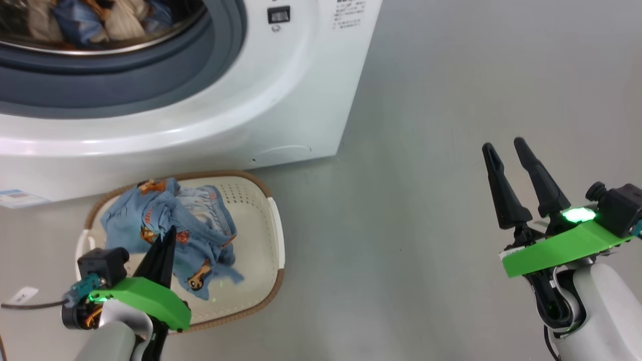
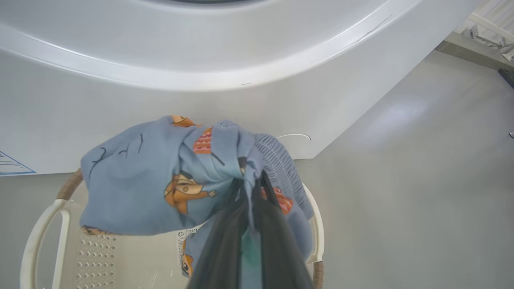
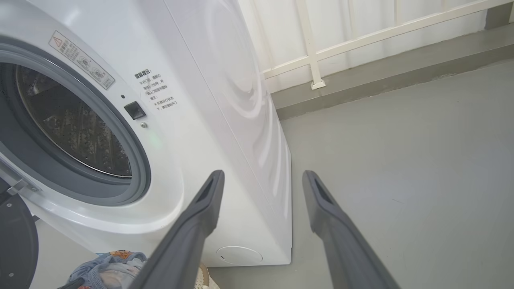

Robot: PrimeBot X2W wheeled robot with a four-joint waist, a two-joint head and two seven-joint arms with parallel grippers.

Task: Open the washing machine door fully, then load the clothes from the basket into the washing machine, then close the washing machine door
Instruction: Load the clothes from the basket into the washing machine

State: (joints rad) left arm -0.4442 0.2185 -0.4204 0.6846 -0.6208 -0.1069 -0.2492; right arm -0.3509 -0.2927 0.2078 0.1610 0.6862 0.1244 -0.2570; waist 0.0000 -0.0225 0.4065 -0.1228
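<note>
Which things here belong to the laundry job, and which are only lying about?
Belong to the job:
- washing machine, its door open
- basket
- clothes
- left gripper, fingers shut on the clothes
- right gripper, open

Just lying about:
- white railing
- small white tag
</note>
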